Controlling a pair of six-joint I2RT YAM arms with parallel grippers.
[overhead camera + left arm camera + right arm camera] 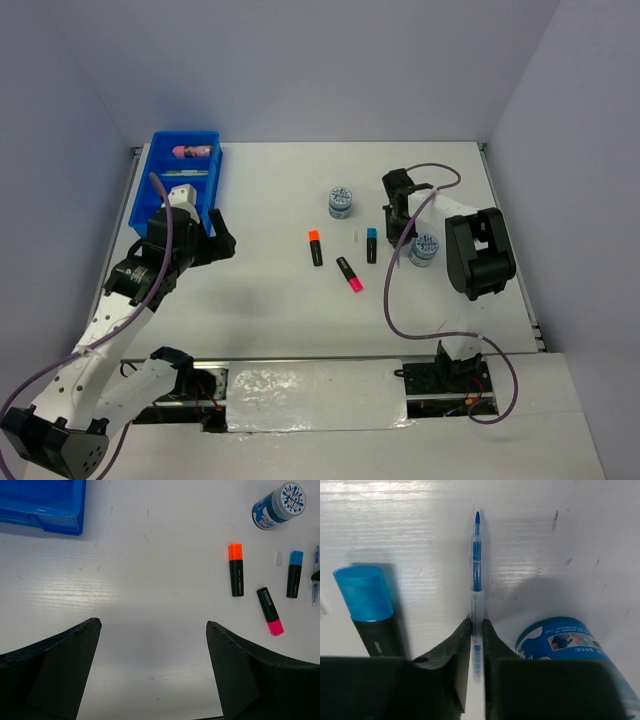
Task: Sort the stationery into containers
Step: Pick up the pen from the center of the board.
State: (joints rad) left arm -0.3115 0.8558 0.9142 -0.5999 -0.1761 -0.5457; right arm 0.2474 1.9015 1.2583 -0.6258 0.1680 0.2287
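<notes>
Jaws of the right gripper (pixel 476 630) are pinching the thin blue pen (pixel 476 570), seemingly gripping it, lying lengthwise between them just right of the blue-capped marker (pixel 367 605); the left gripper (pixel 152 624) is gaping empty, well left.

Short black plastic markers: three, namely orange-capped marker (pixel 316 248), pink-capped marker (pixel 349 274), blue-capped marker (pixel 372 245).
Round blue-and-white tubs with patterned lids: two, namely left tub (pixel 341 202), right tub (pixel 425 248).
Thin pens in view: two, namely clear blue-ink pen (pixel 476 555), pale green-marked pen (pixel 188 173).
Pink cylinder (pixel 193 152): one.
Small white cap-like piece (pixel 355 238): one.
Bright blue rectangular plastic tray (pixel 160 160): one.
</notes>
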